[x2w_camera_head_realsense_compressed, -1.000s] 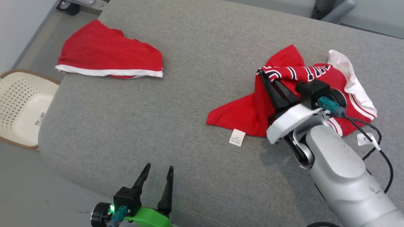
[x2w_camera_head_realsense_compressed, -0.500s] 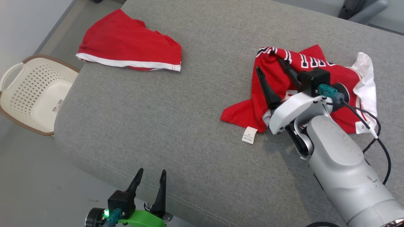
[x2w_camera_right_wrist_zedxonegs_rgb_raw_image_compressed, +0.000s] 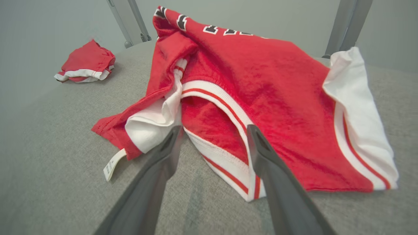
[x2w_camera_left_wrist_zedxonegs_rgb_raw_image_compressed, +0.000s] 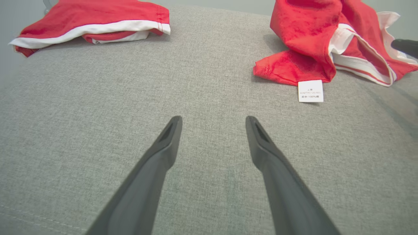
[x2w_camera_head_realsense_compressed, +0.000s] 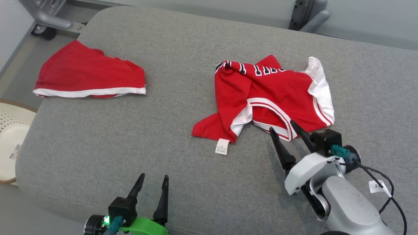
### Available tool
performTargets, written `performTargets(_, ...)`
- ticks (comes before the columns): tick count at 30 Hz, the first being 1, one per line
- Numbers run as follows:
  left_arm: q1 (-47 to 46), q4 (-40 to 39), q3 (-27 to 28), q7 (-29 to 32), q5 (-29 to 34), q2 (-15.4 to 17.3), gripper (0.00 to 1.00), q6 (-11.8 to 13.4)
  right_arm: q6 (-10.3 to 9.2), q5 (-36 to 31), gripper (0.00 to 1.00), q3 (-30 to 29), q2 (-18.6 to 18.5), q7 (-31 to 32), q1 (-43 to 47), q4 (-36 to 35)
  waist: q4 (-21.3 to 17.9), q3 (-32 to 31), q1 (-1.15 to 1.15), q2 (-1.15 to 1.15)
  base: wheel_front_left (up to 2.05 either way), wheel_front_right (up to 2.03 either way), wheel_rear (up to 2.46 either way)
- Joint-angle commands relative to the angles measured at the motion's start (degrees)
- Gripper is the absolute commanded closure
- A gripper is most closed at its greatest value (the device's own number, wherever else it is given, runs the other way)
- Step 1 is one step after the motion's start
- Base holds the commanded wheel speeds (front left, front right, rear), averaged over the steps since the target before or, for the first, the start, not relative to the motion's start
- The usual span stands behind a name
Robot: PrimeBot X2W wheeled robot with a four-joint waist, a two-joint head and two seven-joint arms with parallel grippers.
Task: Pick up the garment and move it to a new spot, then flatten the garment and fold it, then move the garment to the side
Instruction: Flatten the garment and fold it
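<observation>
Off at the far left edge a pale perforated basket [x2w_camera_head_realsense_compressed: 9, 119] sits below the side of the wide grey cushion [x2w_camera_head_realsense_compressed: 163, 107]. On the cushion's far left corner lies a folded red piece with a white band [x2w_camera_head_realsense_compressed: 88, 76], flat and well apart from everything else. Nearer me, at the near edge left of centre, the left gripper [x2w_camera_head_realsense_compressed: 153, 176] hovers over bare grey fabric, its two dark fingers standing apart and well clear of any cloth. Moving right, a small white care label [x2w_camera_head_realsense_compressed: 222, 146] lies on the cushion, hanging off the near left corner of the garment [x2w_camera_head_realsense_compressed: 277, 88]. This red jersey with white trim and dark lettering lies crumpled right of centre, with one white-lined flap turned up along its right side. Just at its near hem sits the right gripper [x2w_camera_head_realsense_compressed: 281, 125], fingers spread wide, tips pointing into the striped edge of the cloth without clamping it. Its pale forearm [x2w_camera_head_realsense_compressed: 349, 209] runs off to the near right.
</observation>
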Motion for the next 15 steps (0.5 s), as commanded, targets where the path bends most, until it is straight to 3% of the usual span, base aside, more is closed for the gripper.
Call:
performTargets(1, 1.2, 0.0, 0.2, 0.0, 0.5, 0.2, 0.00, -0.4, -0.02, -0.2, 0.00, -0.4, 0.3, -0.2, 1.6, -0.5, -2.1, -2.2, 0.00, 0.00, 0.00, 0.00, 0.00)
performTargets(7, 2.2, 0.1, 0.6, 0.0, 0.3, 0.2, 0.00, -0.6, -0.03, -1.8, 0.00, -3.0, 0.5, -0.2, 5.2, 0.2, -1.9, -1.6, 0.00, 0.00, 0.00, 0.00, 0.00)
performTargets(15, 0.2, -0.3, -0.6, 0.0, -0.8, 0.2, 0.00, -0.3, -0.03, -5.5, 0.00, -7.3, 0.5, -0.2, 2.8, 2.5, 0.4, 1.5, 0.00, 0.00, 0.00, 0.00, 0.00)
